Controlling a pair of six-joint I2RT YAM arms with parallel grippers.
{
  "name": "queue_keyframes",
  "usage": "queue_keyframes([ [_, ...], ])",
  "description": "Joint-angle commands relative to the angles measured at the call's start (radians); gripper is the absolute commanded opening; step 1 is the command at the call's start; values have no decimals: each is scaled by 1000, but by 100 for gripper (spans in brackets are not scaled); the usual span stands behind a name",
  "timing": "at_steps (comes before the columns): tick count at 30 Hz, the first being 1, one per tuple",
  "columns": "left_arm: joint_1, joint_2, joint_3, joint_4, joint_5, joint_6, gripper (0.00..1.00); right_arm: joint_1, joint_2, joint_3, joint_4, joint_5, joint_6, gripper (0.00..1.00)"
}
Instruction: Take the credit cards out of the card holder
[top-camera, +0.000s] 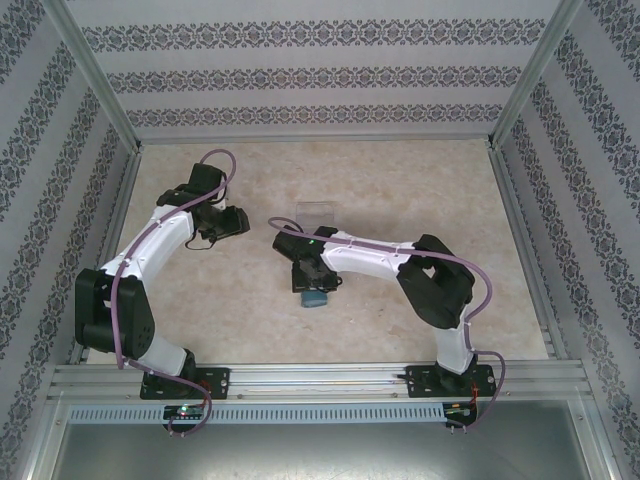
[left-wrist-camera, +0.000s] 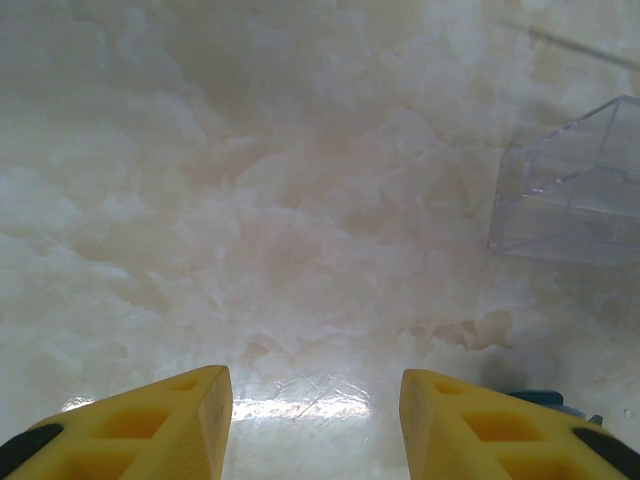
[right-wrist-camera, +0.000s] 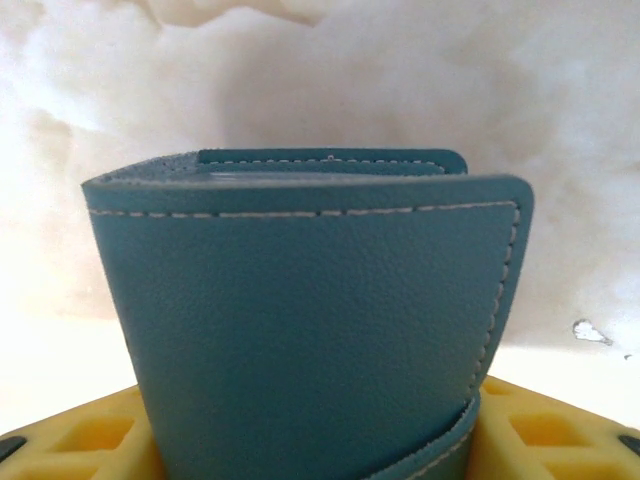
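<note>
In the right wrist view the right claw (right-wrist-camera: 315, 445) is closed on the teal card holder (right-wrist-camera: 310, 320), one yellow finger (right-wrist-camera: 70, 440) pressing each side; the holder stands folded, stitched edge up. From above, the holder (top-camera: 315, 298) sits just below centre frame under the right claw (top-camera: 312, 283), low over the marbled tabletop (top-camera: 400, 190). The left claw (left-wrist-camera: 315, 400) hangs open, holding nothing, at centre left (top-camera: 238, 222). A clear tray (top-camera: 318, 212) stands just above the holder.
</note>
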Motion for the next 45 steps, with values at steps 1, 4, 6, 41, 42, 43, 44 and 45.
queue_keyframes([
  [1,-17,-11,6,17,25,-4,48,-9,23,32,-45,29,57,52],
  [4,-24,0,15,1,37,3,48,-11,28,41,-48,27,58,57],
  [6,-35,6,19,-10,41,4,48,-12,19,46,-51,27,55,62],
  [41,-184,66,-101,118,186,-176,44,-79,-46,-60,80,-69,-15,84],
  [42,-186,68,-101,120,189,-175,44,-79,-57,-60,79,-68,-15,86],
  [43,-186,69,-101,123,194,-178,44,-81,-67,-61,77,-69,-15,86],
  [44,-187,72,-103,128,203,-180,44,-83,-82,-64,74,-69,-16,86],
  [45,-188,76,-103,135,212,-184,44,-83,-98,-69,76,-69,-17,86],
])
